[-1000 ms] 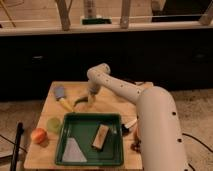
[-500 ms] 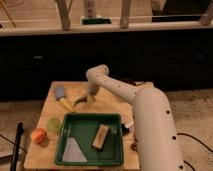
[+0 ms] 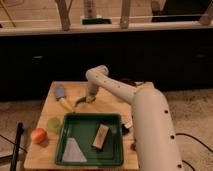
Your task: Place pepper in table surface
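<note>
End effector [image 3: 90, 98] down low over the counter [image 3: 107, 106], at 12 o'clock from the green tray [image 3: 90, 116]; cannot tell whether it is apart or clamped on anything. Pepper [image 3: 80, 103] lies on the counter just at the end effector's 8 o'clock, contact between them not discernible. Yellow-handled brush [image 3: 64, 99] sits near, at the pepper's 9 o'clock.
</note>
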Tool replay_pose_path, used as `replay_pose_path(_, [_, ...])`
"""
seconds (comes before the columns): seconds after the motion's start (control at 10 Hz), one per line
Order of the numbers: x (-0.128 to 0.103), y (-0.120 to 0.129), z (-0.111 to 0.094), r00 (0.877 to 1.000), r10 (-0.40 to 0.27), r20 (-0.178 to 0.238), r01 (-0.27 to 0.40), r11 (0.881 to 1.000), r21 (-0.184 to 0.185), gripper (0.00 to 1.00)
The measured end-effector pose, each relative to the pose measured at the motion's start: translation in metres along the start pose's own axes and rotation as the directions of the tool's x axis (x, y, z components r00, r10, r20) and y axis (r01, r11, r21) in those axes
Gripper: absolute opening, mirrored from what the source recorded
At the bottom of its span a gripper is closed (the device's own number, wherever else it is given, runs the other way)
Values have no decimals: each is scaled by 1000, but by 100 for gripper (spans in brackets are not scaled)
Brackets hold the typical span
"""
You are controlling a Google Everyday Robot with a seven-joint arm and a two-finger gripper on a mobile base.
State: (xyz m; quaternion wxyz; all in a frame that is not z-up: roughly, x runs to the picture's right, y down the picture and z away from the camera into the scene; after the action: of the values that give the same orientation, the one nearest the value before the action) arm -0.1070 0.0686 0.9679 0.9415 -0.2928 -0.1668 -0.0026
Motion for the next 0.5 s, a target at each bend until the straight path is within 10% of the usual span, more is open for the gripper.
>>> replay_pose_path(0.5, [1,-1,-27,1000,-6,29,5,1000,30,0])
